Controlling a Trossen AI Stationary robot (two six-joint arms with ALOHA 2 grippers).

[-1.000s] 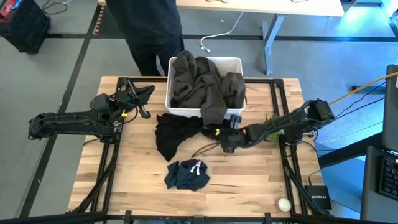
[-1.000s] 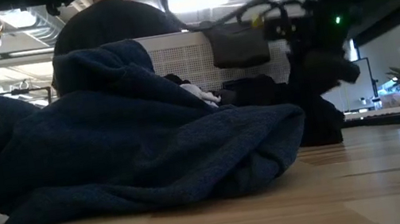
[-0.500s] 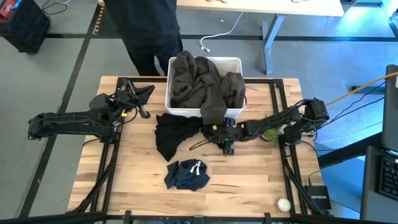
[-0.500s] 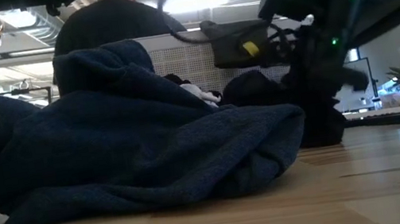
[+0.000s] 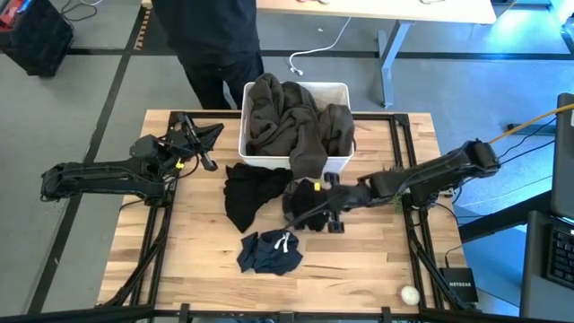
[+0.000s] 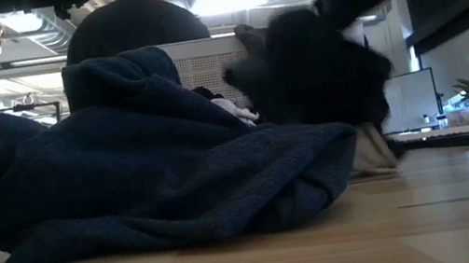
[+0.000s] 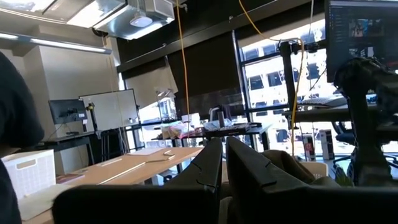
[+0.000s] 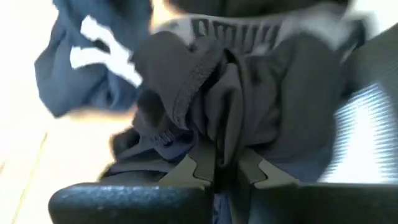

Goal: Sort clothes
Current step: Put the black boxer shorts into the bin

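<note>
Tabletop's white bin (image 5: 334, 91) brims with olive-grey clothes (image 5: 291, 121); right hand (image 5: 309, 211) apparently pinches a black garment (image 8: 249, 112).

Bare wooden table (image 5: 368, 260) lies open along the near edge and right of the navy garment (image 5: 269, 253). The black garment (image 5: 249, 191) covers the centre. The white bin (image 5: 338, 92), heaped with olive-grey clothes (image 5: 291, 121), blocks the far middle.
</note>
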